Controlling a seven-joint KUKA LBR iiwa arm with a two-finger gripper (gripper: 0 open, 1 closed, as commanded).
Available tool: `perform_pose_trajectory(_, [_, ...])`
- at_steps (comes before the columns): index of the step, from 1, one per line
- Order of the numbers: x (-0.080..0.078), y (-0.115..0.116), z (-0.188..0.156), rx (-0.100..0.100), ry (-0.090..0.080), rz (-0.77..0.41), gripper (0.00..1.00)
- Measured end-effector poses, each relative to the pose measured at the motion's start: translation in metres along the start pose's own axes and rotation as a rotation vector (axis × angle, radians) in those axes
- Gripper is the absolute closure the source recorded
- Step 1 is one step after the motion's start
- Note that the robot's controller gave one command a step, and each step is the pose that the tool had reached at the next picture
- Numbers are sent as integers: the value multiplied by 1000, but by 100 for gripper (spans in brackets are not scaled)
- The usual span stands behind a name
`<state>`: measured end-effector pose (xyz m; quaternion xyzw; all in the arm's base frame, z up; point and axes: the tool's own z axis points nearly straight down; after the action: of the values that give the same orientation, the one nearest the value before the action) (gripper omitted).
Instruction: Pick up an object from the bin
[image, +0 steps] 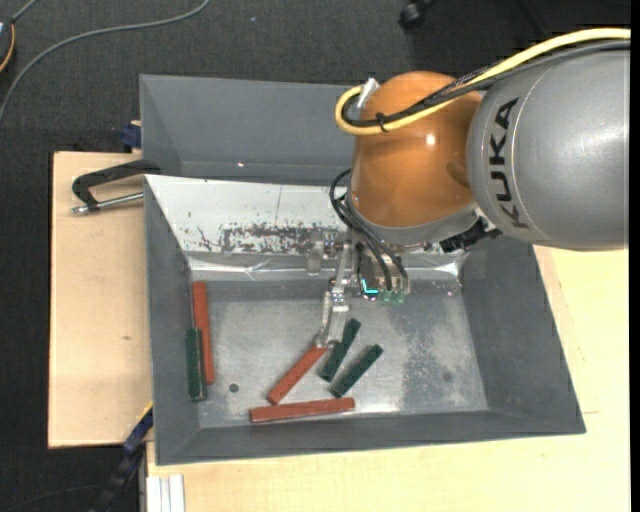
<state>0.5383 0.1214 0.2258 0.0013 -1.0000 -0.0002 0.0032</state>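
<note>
My gripper (327, 335) hangs below the orange wrist cover, near the middle of the bin floor. Its tip is just above the upper end of a slanted red stick (297, 374). Right beside it on the right lies a short dark green stick (341, 349), and a second dark green stick (357, 368) lies a little further right. Whether the tip touches any of them I cannot make out. A longer red stick (302, 409) lies flat along the front wall below them.
Against the left wall a red stick (201, 330) and a dark green stick (193, 365) lie side by side. A small dark speck (233, 389) sits on the floor between the two groups. The arm covers the bin's upper right.
</note>
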Motion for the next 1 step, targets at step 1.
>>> perform_pose_trajectory(1, [31,-57,157,0,-7,-445,0])
